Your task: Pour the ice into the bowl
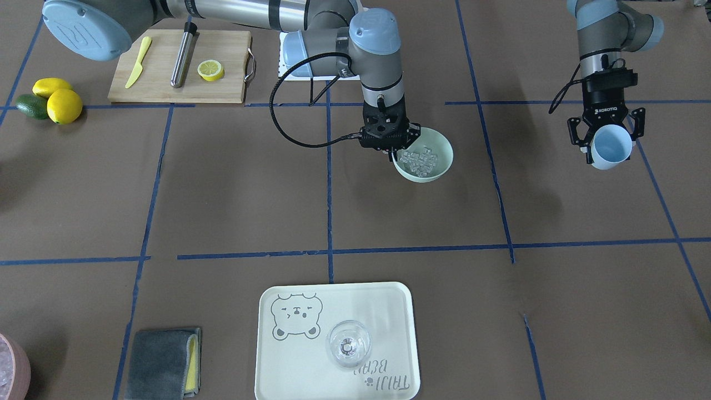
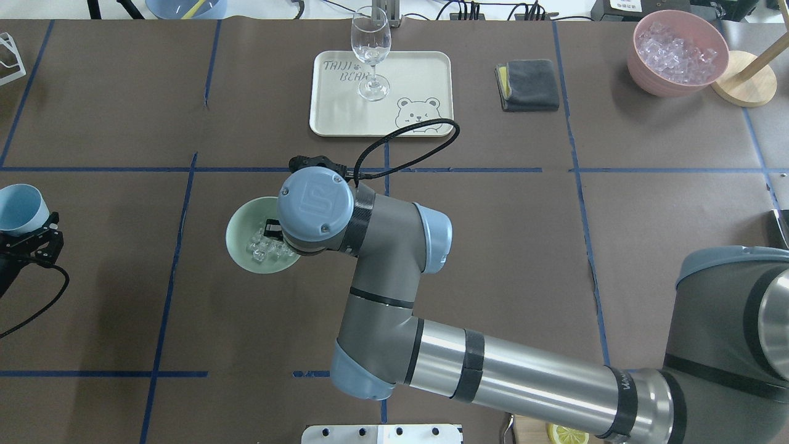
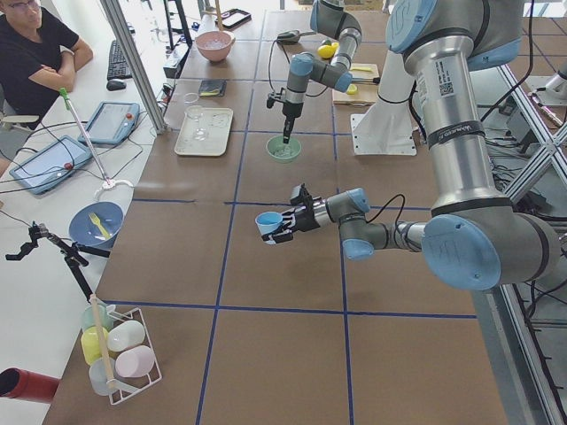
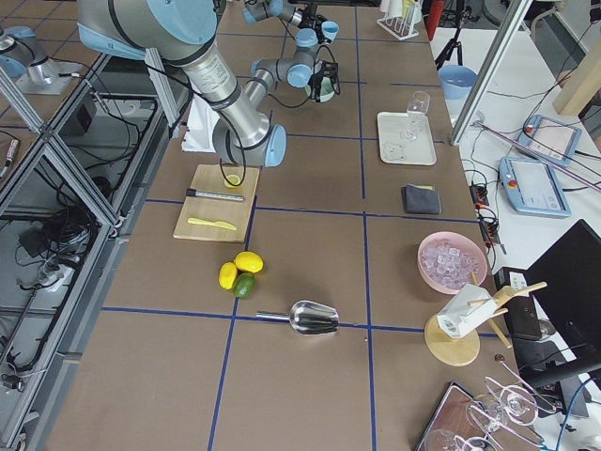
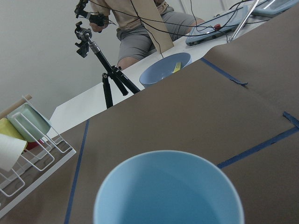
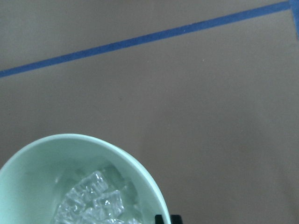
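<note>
Inside one mint bowl (image 1: 441, 149) sit roughly ten ice cubes (image 1: 419, 160).

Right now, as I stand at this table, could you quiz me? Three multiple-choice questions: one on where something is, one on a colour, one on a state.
1. Where does the wine glass stand?
A) held in the air by an arm
B) on the cream tray
C) on a stack of books

2. What colour is the cup in the left gripper?
A) light blue
B) yellow
C) red

3. What state is the mint-green bowl in?
A) empty
B) upside down
C) holding ice

Answers:
1 B: the glass's foot rests on the tray.
2 A: the wrist view shows the cup's pale blue inside.
3 C: clear cubes lie piled in the upright bowl.
</note>
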